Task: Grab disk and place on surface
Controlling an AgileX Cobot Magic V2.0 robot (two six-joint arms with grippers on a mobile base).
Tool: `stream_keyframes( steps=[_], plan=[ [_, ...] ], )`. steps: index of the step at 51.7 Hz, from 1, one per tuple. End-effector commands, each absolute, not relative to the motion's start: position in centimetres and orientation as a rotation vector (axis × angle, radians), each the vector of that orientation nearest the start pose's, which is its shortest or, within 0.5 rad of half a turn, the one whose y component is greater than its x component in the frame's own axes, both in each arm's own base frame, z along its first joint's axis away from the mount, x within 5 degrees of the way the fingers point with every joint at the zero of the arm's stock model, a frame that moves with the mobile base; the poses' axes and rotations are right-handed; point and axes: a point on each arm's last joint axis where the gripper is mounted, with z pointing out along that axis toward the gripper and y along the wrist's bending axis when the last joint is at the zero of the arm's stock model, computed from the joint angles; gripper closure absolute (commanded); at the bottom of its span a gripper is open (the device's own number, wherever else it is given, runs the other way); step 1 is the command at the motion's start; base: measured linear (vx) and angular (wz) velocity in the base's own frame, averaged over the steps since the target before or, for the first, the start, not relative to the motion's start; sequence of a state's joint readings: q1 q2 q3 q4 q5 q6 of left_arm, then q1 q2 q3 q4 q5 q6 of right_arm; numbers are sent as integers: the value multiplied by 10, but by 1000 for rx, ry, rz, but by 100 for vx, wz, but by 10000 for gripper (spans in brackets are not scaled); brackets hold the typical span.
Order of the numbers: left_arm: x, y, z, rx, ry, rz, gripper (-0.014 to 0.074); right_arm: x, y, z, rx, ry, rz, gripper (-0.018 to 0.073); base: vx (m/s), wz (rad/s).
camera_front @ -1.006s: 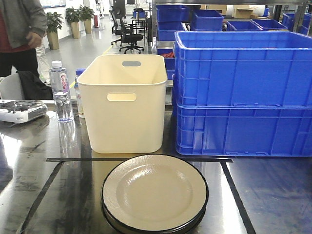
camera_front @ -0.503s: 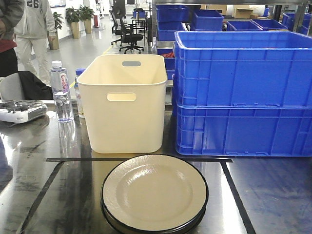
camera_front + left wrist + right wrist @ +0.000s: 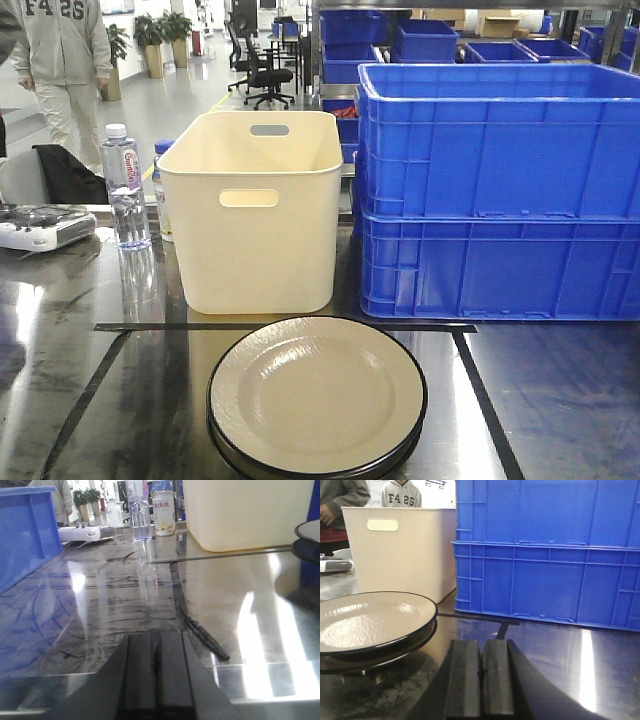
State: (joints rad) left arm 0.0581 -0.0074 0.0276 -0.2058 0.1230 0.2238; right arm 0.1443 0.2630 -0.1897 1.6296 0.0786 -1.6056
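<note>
**While both grippers rest low, the top plate waits to be lifted**

Since neither arm has reached the disk yet, the step in hand looks like the approach. The disk (image 3: pixel 317 393), a cream plate with a black rim, lies on top of a stack at the near middle of the surface (image 3: pixel 100 400), inside the black tape lines (image 3: pixel 285 327) and in front of the cream bin (image 3: pixel 255 220). The right gripper (image 3: pixel 481 675) sits low on the tabletop just right of the stack, its fingers pressed together with nothing between them. The left gripper (image 3: pixel 159 670) is likewise clenched and empty, well to the left of the stack.

The right arm seems the better choice. It would need to spread its fingers, meet the rim edge-on, and pinch only the top plate. Lifting straight up should avoid dragging the plate below. The blue crates (image 3: pixel 500 190) stand close behind, so a low, short carry to bare tabletop on the right seems safest.
</note>
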Motion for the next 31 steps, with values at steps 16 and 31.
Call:
stream_keyframes(
  steps=[16,31],
  plan=[
    [56,2,195,14,1558,77,598,77,19,270,-159,1528,199,568,0,0],
    [56,2,195,14,1558,77,598,77,19,270,-158,1528,198,568,0,0]
  ],
)
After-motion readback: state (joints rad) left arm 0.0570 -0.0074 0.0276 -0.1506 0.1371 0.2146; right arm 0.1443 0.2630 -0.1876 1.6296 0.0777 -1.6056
